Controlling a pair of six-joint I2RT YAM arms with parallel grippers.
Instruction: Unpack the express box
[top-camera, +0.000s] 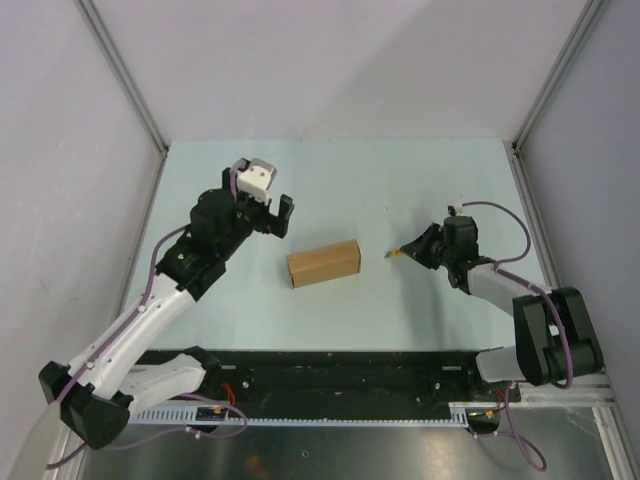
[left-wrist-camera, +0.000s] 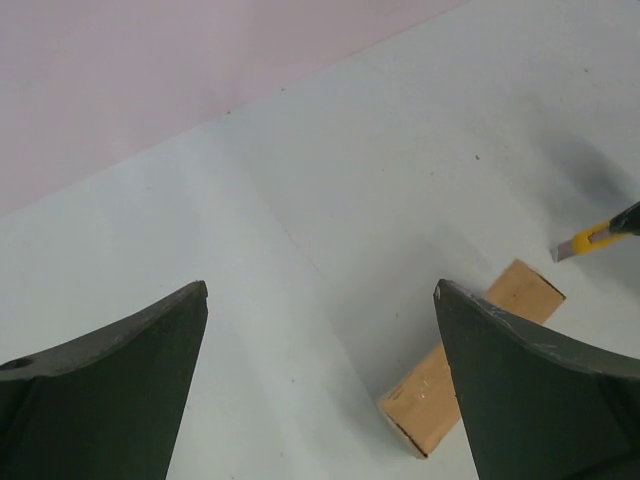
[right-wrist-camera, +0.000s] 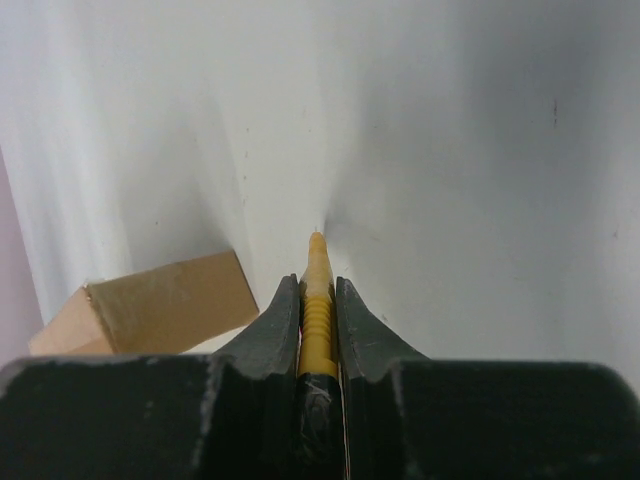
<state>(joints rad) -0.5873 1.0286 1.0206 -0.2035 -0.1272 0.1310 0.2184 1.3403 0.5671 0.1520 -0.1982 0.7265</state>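
The express box (top-camera: 324, 263) is a small oblong brown carton lying closed on the table's middle. It also shows in the left wrist view (left-wrist-camera: 470, 355) and the right wrist view (right-wrist-camera: 160, 303). My left gripper (top-camera: 272, 214) is open and empty, hovering up and to the left of the box; its fingers (left-wrist-camera: 530, 380) frame bare table. My right gripper (top-camera: 418, 246) is shut on a slim yellow-and-black utility knife (right-wrist-camera: 318, 300), whose blade tip (top-camera: 392, 254) points at the box's right end, a short gap away. The knife also shows in the left wrist view (left-wrist-camera: 590, 238).
The pale table (top-camera: 340, 180) is enclosed by grey walls with metal corner posts (top-camera: 125, 75). A black rail (top-camera: 330, 375) runs along the near edge by the arm bases.
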